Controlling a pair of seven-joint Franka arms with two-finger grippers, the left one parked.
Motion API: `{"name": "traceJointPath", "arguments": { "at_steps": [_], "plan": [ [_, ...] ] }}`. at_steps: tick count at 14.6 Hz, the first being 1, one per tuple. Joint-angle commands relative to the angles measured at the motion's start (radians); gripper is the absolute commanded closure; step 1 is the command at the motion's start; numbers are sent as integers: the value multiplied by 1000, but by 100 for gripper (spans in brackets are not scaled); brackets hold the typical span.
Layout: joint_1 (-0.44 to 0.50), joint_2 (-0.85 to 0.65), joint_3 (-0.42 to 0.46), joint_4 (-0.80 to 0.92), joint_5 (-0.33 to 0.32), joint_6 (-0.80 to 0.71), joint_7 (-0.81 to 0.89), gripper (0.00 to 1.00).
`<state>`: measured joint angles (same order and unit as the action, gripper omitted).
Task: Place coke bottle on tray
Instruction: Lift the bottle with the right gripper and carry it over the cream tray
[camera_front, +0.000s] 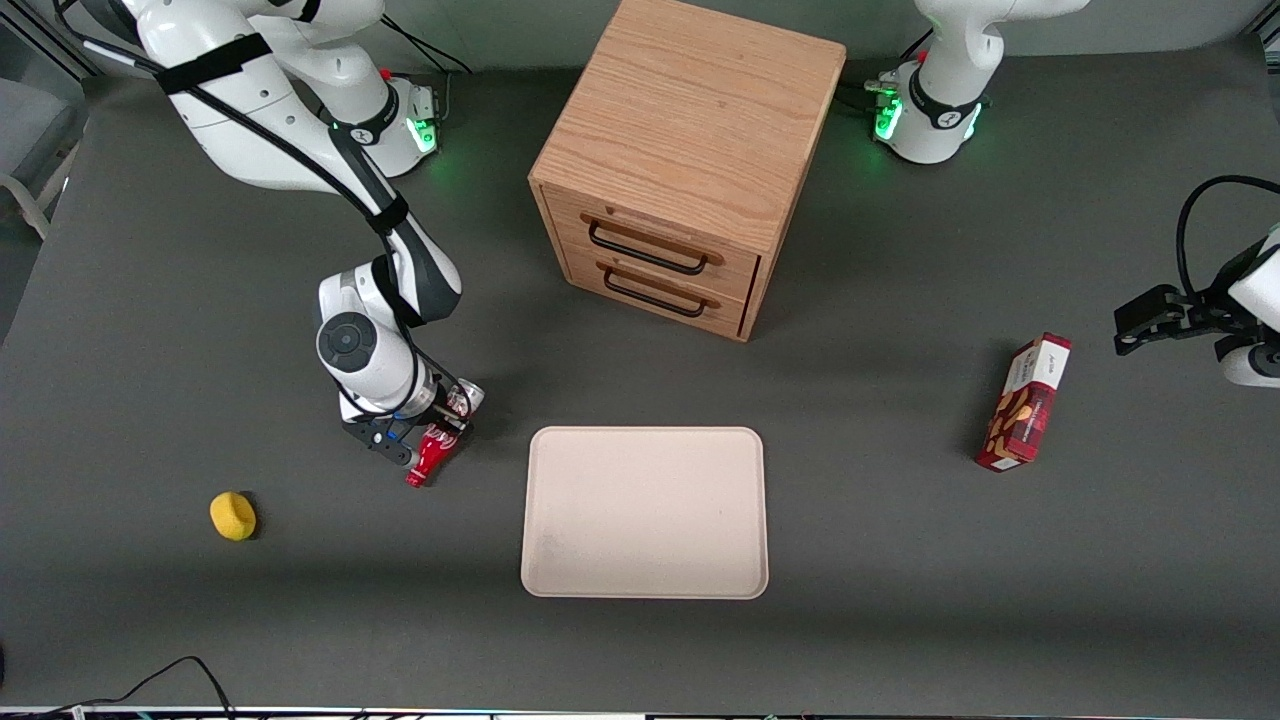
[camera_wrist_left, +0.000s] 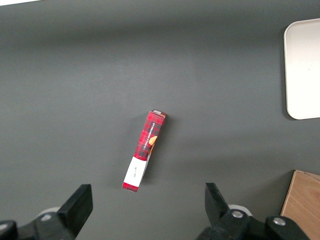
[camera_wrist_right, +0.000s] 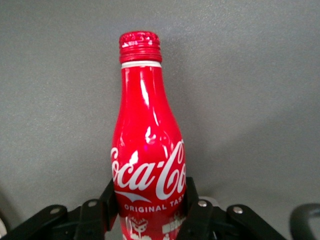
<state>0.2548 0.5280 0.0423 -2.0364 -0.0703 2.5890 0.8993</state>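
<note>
The coke bottle (camera_front: 432, 452) is a slim red bottle with white script. It lies tilted in my right gripper (camera_front: 436, 428), neck pointing toward the front camera, over the dark table beside the tray. In the right wrist view the bottle (camera_wrist_right: 148, 150) fills the middle, and both black fingers (camera_wrist_right: 108, 206) press its lower body. The gripper (camera_wrist_right: 148, 210) is shut on it. The tray (camera_front: 646, 512) is large, flat and beige with a low rim. It lies nearer the parked arm's end than the bottle, a short gap away, with nothing on it.
A wooden two-drawer cabinet (camera_front: 680, 160) stands farther from the front camera than the tray. A red snack box (camera_front: 1025, 402) lies toward the parked arm's end, also in the left wrist view (camera_wrist_left: 144, 150). A small yellow object (camera_front: 233, 516) lies toward the working arm's end.
</note>
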Motion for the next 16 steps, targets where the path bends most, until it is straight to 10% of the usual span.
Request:
{"name": "traceJointPath", "arguments": {
  "at_steps": [1, 9, 16],
  "plan": [
    [4, -37, -1, 4, -28, -33, 29, 100],
    [-5, -367, 10, 180, -14, -622, -63, 100],
    [1, -128, 14, 856, 27, -1219, -232, 100]
  ]
}}
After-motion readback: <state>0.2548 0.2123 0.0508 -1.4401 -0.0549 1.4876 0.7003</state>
